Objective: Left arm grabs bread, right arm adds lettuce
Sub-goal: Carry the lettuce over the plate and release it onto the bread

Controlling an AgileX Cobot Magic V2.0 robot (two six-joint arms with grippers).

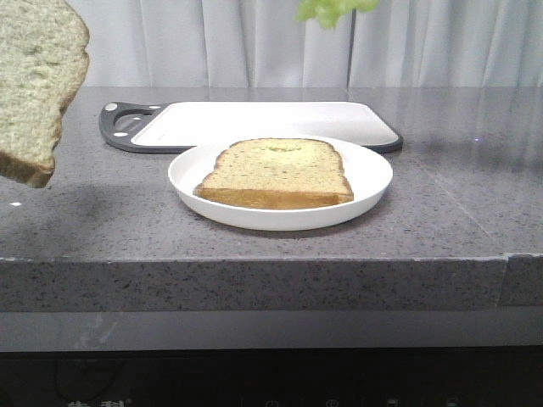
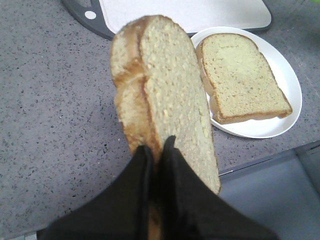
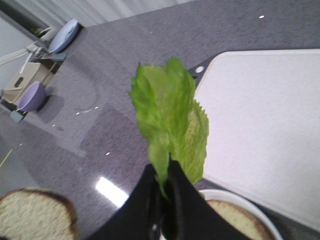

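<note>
Right end effector [image 3: 165,200] clamped on lettuce [image 3: 172,120], high above plated slice [image 1: 276,174]; left end effector [image 2: 156,165] pinching bread [image 2: 165,100], off leftward

This is a kitchen-style setting, likely staged for a robot: a grey speckled stone bench [image 1: 441,212] carries a white plate [image 1: 369,174] and a white cutting board [image 1: 254,119] with a dark rim and handle. Pale curtains [image 1: 212,42] hang behind the bench. In the right wrist view, lavender bowls [image 3: 31,96] and what looks like a dish rack [image 3: 22,80] stand at the far end.
</note>
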